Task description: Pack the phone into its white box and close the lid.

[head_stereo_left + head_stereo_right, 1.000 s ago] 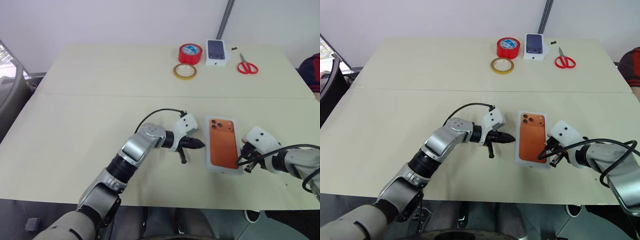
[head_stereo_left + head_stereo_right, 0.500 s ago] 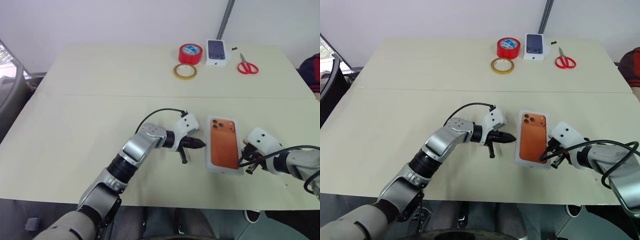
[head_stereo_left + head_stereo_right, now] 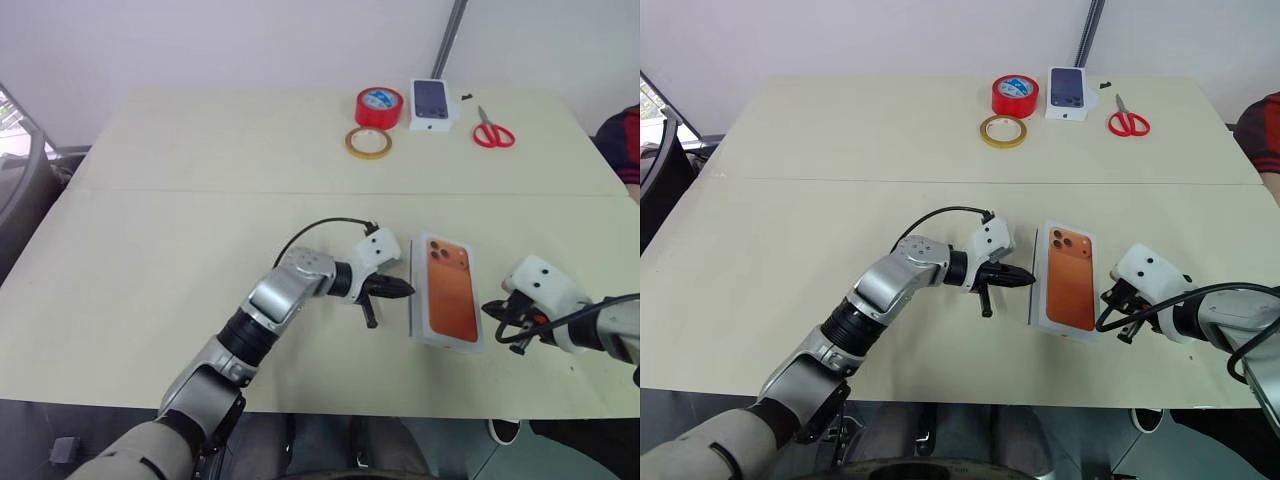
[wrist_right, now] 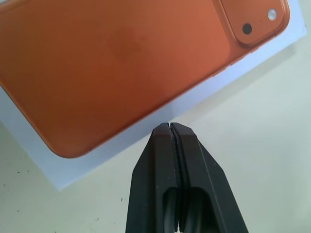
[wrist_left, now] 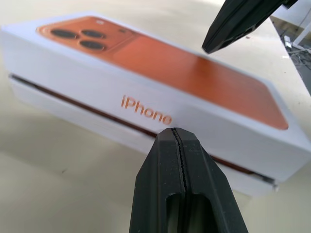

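Nearest, just off the right long side of the lid, a little nearer than mid-length: right gripper, black fingers pressed together on nothing, tip aimed at that side and close to the cardboard but apart from it. At the lid's left long side, about mid-length: left gripper, likewise squeezed flat and empty, pointing across at the side wall with the orange lettering, close beside it; contact not clear. Between the two, lying flat on the worktop: the lid, orange phone print upward, long axis running away from the robot and leaning slightly left at the far end, printed camera cluster at the far left corner. Under the lid, seen from the left wrist: the white box, a thin dark seam left between them, so probably not pushed fully home. No sight of the phone itself; most likely inside already. Judged next: a downward press on top of the lid, which lies right of the left gripper and left of the right one, both about equally near, neither yet over the top face. Well beyond the lid's far end, at the back of the worktop: yellow tape ring, then red tape roll, small white box with a dark phone picture, and red scissors.
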Controlling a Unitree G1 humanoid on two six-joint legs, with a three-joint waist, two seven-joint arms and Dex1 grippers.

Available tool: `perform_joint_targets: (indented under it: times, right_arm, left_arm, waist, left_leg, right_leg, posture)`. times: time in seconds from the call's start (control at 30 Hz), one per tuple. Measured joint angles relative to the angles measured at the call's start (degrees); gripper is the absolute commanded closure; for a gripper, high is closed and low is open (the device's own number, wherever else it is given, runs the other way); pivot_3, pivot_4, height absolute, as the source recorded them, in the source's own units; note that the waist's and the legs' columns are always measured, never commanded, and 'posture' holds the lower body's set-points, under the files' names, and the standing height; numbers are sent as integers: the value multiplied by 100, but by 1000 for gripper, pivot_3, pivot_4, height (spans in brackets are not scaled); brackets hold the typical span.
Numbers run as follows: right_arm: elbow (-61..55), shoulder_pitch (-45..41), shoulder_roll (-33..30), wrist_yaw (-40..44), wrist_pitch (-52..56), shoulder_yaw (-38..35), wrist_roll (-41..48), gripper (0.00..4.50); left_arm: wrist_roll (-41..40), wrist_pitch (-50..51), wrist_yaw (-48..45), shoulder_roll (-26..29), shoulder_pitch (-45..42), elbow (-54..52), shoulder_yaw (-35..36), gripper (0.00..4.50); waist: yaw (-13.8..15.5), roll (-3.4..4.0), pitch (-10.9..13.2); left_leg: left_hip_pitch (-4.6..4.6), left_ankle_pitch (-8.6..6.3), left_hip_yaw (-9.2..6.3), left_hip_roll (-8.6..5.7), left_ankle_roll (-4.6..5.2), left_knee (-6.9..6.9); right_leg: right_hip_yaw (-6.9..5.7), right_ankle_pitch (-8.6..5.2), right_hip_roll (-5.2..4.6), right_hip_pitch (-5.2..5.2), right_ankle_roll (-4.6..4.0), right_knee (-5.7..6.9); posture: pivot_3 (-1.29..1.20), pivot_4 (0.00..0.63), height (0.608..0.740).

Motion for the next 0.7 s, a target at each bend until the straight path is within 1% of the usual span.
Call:
perform_joint_targets:
  times: [0.33,0.5,0.7]
  right_arm:
    - [225,-306,116,-366,-28,318,-104,4479]
    - [260,-370,212,-380,-27,510,-104,4479]
    - [229,-378,219,-328,-26,512,-12,4479]
  left_arm:
    - [-35,17,1,183,23,1,81,4500]
    - [-30,16,3,194,30,1,69,4500]
    - [-28,16,4,184,30,1,41,4500]
  waist:
    - [-1,-1,0]
    - [-4,0,-1]
    - [-5,0,-1]
  left_leg:
    - [1,2,0,1,-4,1]
    - [1,2,0,2,-4,0]
    - [1,2,0,2,-4,0]
  right_leg:
    - [0,0,-2,1,0,0]
    - [0,0,-1,0,0,0]
    - [0,0,-1,0,0,0]
  posture:
    - [0,150,740]
    - [0,150,740]
    - [0,150,740]
